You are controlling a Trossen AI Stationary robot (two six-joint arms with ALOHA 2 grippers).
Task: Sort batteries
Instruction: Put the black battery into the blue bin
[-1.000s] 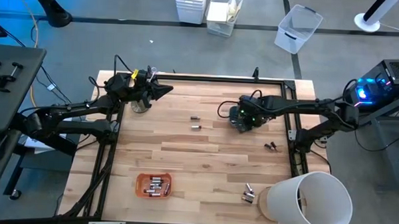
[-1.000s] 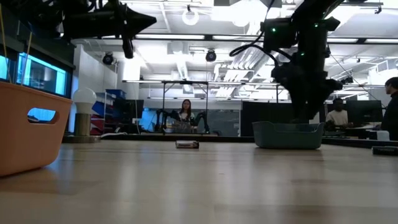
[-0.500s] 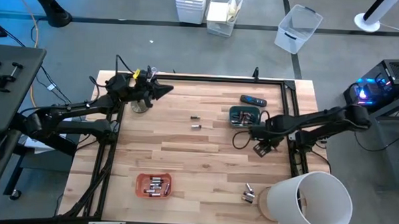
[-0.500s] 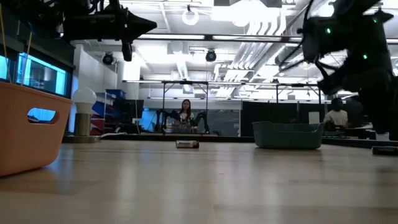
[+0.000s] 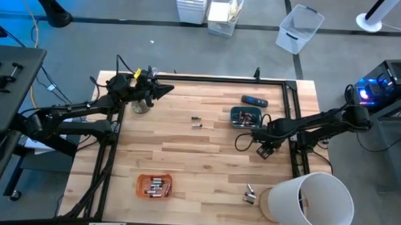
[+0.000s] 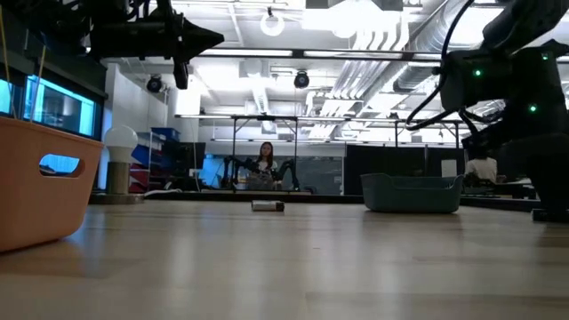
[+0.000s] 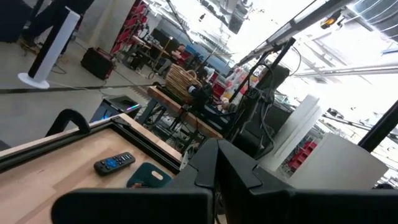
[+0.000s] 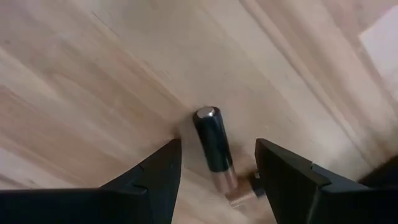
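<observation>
High view: The right end effector (image 5: 264, 152) is positioned low over the desk (image 5: 205, 166) near its right edge, fingers spread. The left end effector (image 5: 166, 90) is held at the far left corner of the desk, fingers pressed together. Batteries are distributed as follows: two loose cells (image 5: 196, 121) near the desk centre toward the far edge; a group in the orange tray (image 5: 154, 186) near the front edge, left of centre; a small cluster (image 5: 250, 194) near the front right corner, beside the white bucket (image 5: 311, 202). The teal bin (image 5: 246, 117) stands toward the far right, with the dark remote (image 5: 254, 101) beyond it, close to the far edge.

Low view: The orange tray (image 6: 40, 182) is at the left, the teal bin (image 6: 412, 193) at the right, and a loose cell (image 6: 268, 206) lies between them, farther back.

Right wrist view: One dark battery with a copper end (image 8: 215, 150) lies on the desk between the spread fingers (image 8: 152, 180), touching neither; a second lies by the right-hand finger.

Left wrist view: The remote (image 7: 114, 163) and the teal bin (image 7: 145, 177) are visible across the desk.
</observation>
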